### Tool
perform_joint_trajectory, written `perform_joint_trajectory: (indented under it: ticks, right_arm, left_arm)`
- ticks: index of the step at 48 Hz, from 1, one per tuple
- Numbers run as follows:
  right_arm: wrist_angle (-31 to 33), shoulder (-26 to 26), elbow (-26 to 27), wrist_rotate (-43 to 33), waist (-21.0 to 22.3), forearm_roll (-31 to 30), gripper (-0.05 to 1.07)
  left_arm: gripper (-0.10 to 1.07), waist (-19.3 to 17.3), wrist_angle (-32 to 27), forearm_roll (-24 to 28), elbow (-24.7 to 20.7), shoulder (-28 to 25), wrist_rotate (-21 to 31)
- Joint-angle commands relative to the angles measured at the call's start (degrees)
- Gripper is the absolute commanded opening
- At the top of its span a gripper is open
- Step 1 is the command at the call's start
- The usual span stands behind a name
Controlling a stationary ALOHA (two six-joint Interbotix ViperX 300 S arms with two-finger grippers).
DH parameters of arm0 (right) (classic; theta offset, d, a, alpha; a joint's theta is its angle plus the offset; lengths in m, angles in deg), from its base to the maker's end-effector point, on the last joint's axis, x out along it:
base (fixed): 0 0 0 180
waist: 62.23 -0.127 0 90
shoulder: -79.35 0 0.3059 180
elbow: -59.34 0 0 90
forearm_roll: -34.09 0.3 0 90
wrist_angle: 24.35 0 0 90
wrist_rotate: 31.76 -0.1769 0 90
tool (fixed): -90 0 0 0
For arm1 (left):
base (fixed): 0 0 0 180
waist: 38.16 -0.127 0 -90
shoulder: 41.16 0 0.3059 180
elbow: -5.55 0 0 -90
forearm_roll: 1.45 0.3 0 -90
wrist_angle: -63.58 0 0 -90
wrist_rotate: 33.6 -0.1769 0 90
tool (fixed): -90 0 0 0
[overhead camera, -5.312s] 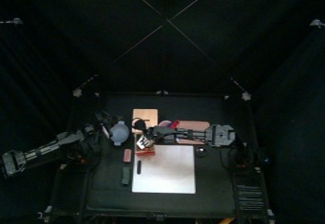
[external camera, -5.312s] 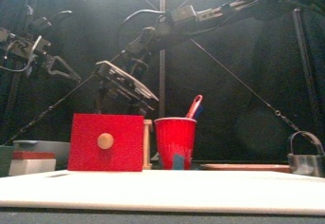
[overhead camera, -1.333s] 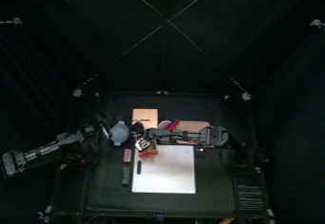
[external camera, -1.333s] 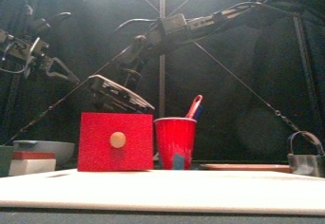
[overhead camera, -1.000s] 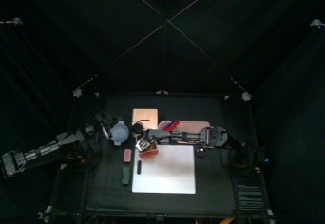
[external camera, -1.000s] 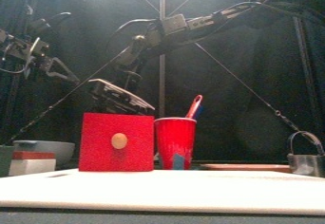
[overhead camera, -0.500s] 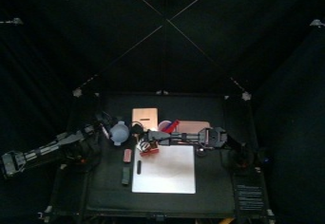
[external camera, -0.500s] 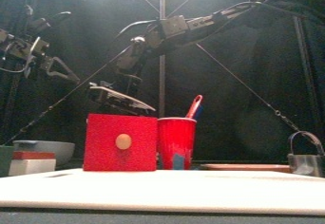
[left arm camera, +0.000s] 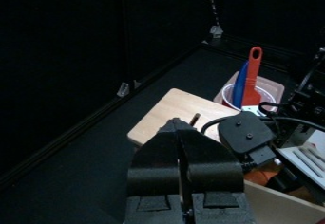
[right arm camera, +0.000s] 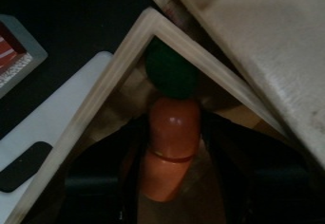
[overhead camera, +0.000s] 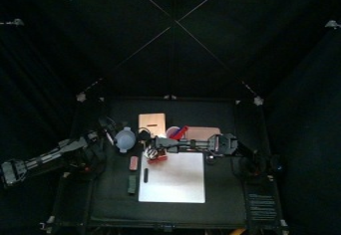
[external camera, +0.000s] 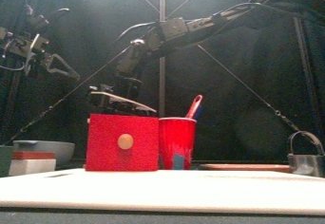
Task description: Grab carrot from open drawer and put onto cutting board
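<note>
Two arms, matte black throughout, built of slim tubular links joined by bulkier blocky joint housings. Right arm [external camera: 203, 24]: long jointed boom, glossy highlights along the casings, thin black cables looped loosely beside the links. Left arm [overhead camera: 47, 160]: same black links, greyish highlights on the segments seen from above, cable loops at the wrist end. Left gripper [left arm camera: 188, 166]: two flat black jaws on a broad dark carriage with rounded shoulders, ridged slots near the base. No labels or markings legible on either arm.
</note>
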Motion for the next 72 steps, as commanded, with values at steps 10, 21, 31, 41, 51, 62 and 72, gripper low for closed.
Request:
perform_joint_trajectory:
  ticks: [10, 21, 31, 41, 51, 62, 72]
  right_arm:
    - [-0.09, -6.68, 2.37, 0.62, -0.35, -0.09, 0.68]
    - [0.62, -10.2, 2.37, 0.35, -0.35, -0.09, 0.68]
    - [2.99, -13.36, 2.37, 0.18, -0.09, -0.09, 0.68]
    - [8.96, -17.93, 0.7, -0.18, -0.09, 0.62, 0.68]
    - [17.49, -21.88, -4.31, -6.15, -1.58, 3.52, 0.68]
    - [16.52, -27.07, -17.31, -18.9, -6.06, 6.5, 0.68]
    - [6.15, -28.83, -28.65, -31.03, -10.37, 12.92, 0.68]
  left_arm:
    - [0.01, -0.18, -0.7, 0.09, -1.67, -0.18, 0.0]
    - [0.01, -0.18, -1.05, 0.09, -1.67, -0.18, 0.0]
    - [0.01, -0.09, -1.14, 0.0, -1.93, -0.18, 0.0]
    - [0.01, -0.18, -1.14, 0.0, -2.37, -0.18, 0.0]
    - [0.01, -0.18, -1.14, 0.18, -2.64, -0.18, 0.0]
    - [0.01, 0.0, -1.14, 0.18, -2.9, -0.26, -0.09]
    - [0.01, 0.35, -0.88, 0.18, -2.99, -0.26, -0.09]
